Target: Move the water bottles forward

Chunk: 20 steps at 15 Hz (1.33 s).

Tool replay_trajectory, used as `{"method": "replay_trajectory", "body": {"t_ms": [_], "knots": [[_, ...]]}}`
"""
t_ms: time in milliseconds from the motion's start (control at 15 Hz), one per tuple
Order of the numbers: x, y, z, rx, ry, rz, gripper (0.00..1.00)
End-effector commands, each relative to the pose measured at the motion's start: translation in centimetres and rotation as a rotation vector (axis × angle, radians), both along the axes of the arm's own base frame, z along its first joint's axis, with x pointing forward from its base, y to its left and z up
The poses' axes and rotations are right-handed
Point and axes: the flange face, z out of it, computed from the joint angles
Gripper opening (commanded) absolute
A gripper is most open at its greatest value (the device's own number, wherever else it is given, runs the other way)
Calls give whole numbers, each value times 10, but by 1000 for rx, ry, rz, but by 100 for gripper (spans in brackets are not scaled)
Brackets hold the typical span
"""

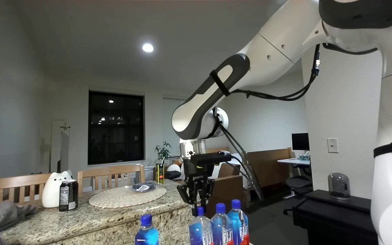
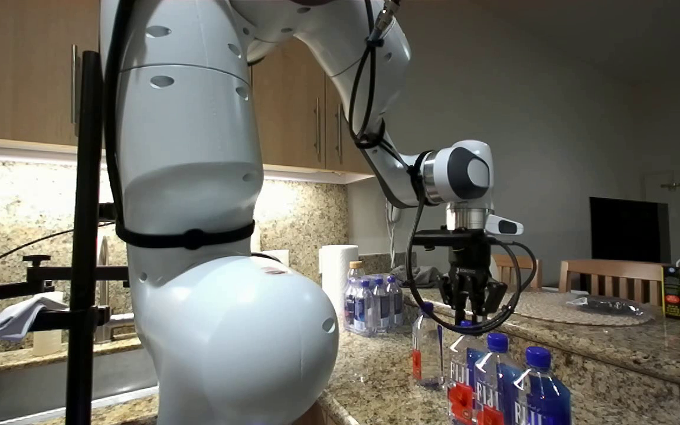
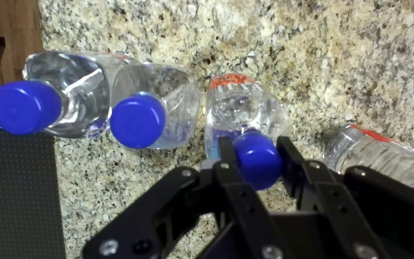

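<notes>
A water bottle (image 3: 243, 108) is clasped by its blue cap (image 3: 259, 163) in the hand (image 3: 255, 144); in the wrist view, two bottles (image 3: 178, 108) are seen on the tabletop (image 3: 322, 54) at its left, another bottle (image 3: 376, 156) at its right.

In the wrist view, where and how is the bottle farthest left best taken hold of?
Probably by its blue cap, from straight above, closing on opposite sides. The bottle stands upright, and this cap is its narrow, topmost part; the neighbouring bottle stands close beside it, leaving little room lower down.
</notes>
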Motion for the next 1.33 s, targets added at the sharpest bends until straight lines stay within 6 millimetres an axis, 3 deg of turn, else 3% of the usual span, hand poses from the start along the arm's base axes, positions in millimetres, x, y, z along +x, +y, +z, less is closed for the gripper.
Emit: {"method": "replay_trajectory", "body": {"t_ms": [0,533,667,800,1200,1267], "knots": [[-10,-2,0,-10,-14,7,13],[-12,-1,0,-9,-7,12,13],[-12,-2,0,-9,-6,12,59],[-13,-2,-1,-9,-2,12,64],[-13,1,1,-4,-8,21,98],[-12,2,3,-2,-13,25,100]]}}
